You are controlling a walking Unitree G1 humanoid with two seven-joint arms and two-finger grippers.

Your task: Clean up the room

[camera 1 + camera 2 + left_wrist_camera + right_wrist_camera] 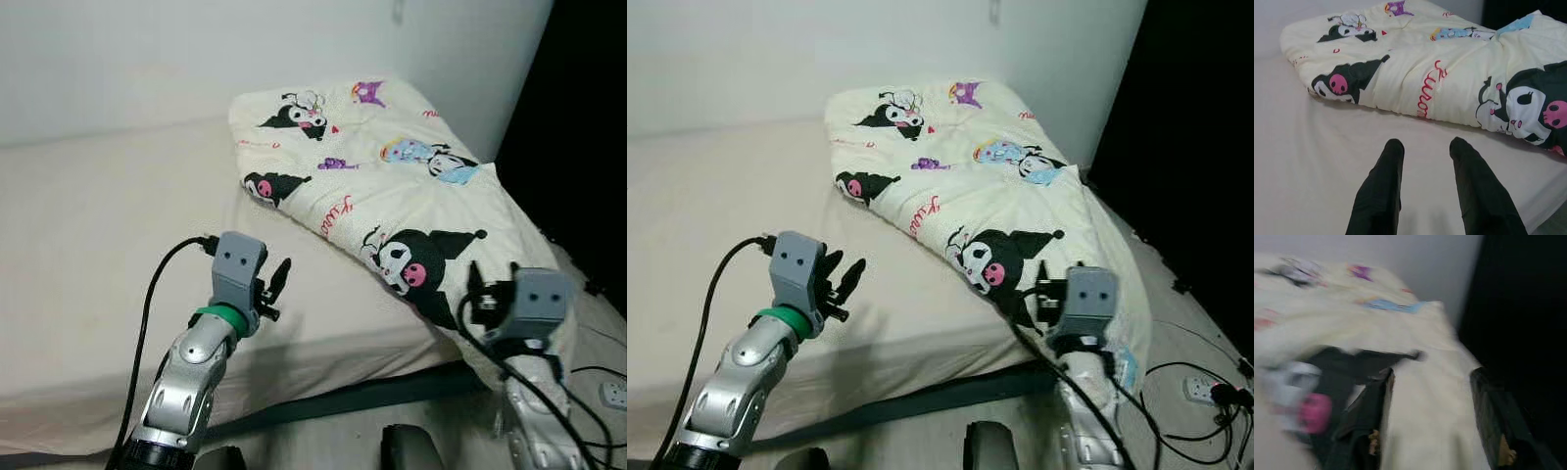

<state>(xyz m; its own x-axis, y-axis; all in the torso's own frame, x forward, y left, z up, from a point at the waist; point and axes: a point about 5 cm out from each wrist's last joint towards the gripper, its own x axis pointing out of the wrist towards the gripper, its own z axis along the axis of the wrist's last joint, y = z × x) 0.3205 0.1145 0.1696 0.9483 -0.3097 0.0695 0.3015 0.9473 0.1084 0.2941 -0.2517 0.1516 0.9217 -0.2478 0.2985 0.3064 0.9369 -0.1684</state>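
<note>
One bed (88,255), cream sheet, running along a white wall (147,59). One quilt (392,186) on it: cream, printed with cartoon figures in black, pink, blue and purple, plus red script. It lies rumpled across the bed's right half, from the wall end down to the near right corner, where it hangs over the edge. The left half of the sheet is bare.

Two arms, both raised in the head views.

Left end effector (277,284): over the bare sheet near the bed's front edge, just left of the quilt's near border, apart from it. Two black fingers (1380,191) spread, nothing between them; the wrist view looks along them to the quilt's folded edge and the red script. Green ring at the wrist. One black cable (147,313) loops off the back of this arm.

Right end effector (1050,289): at the quilt's near right corner, against the large black-and-pink figure. Wrist view is blurred; its two fingers (1371,426) stand wide apart with cream quilt fabric seen between them. Cannot tell whether they touch the cloth. No pinch visible.

Floor to the right of the bed: one white power strip (1205,392) with black cords (1166,416) trailing from it. Dark area beyond the bed's right side, no detail readable.

Containers: cannot make any out.
</note>
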